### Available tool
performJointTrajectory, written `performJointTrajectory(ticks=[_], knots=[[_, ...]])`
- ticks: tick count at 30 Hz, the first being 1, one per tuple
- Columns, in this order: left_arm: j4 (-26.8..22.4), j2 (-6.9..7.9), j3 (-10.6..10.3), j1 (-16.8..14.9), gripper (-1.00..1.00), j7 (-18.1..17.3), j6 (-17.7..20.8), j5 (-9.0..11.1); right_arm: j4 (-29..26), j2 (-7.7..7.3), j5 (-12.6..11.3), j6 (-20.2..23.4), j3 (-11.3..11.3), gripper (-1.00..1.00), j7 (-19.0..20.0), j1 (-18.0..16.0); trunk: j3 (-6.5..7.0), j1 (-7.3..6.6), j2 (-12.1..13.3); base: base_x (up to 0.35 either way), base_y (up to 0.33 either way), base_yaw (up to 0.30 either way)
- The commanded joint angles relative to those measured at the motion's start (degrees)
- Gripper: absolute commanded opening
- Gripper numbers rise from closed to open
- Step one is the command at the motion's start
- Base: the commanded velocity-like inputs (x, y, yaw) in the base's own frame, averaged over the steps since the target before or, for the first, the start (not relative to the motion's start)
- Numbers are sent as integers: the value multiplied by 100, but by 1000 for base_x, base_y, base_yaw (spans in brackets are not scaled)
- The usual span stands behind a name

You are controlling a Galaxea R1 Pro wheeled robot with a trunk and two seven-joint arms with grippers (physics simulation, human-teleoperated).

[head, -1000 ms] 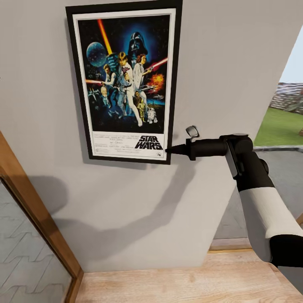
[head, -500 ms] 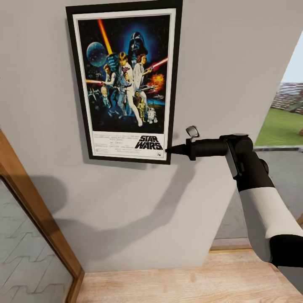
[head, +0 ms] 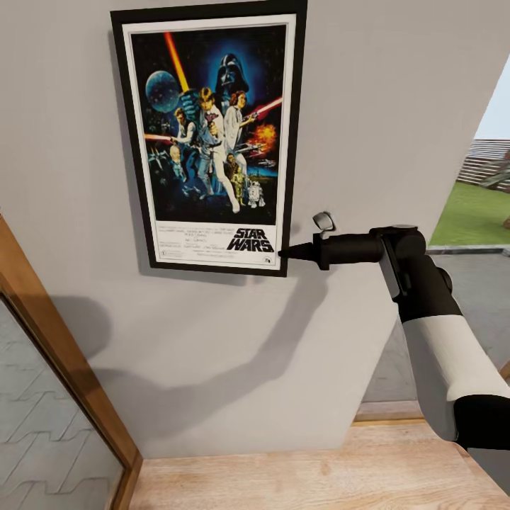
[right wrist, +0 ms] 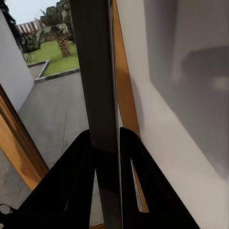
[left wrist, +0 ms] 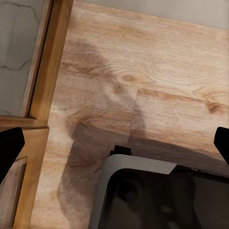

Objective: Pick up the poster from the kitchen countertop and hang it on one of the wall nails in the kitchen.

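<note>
Poster [head: 210, 134] corner in right pincer [head: 283, 253]

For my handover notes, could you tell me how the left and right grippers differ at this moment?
The right gripper is shut on the poster, pinching its frame edge by the wall; the left gripper is open and holds nothing. The right gripper is raised to the poster's lower corner, whereas the left gripper points at the wooden floor. Both have dark fingers.

Poster [head: 210, 134]: black frame, white border, dark blue artwork, black lettering. Wall [head: 382, 106]: plain light grey. Floor [head: 312, 482]: light wood grain. Right arm [head: 439, 340]: black and white.
</note>
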Motion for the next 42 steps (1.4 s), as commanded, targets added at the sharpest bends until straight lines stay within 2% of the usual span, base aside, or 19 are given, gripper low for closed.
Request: performJointTrajectory(ticks=[1, 42], knots=[[-6, -4, 27, -1, 100, -47, -5, 5, 0, -5, -14, 80, 9, -100, 23, -6, -11, 4, -12, 0, 0, 0], [-33, -19, 62, -1, 100, -54, -15, 34, 53, -14, -24, 27, -7, -100, -74, 21, -11, 4, -12, 0, 0, 0]])
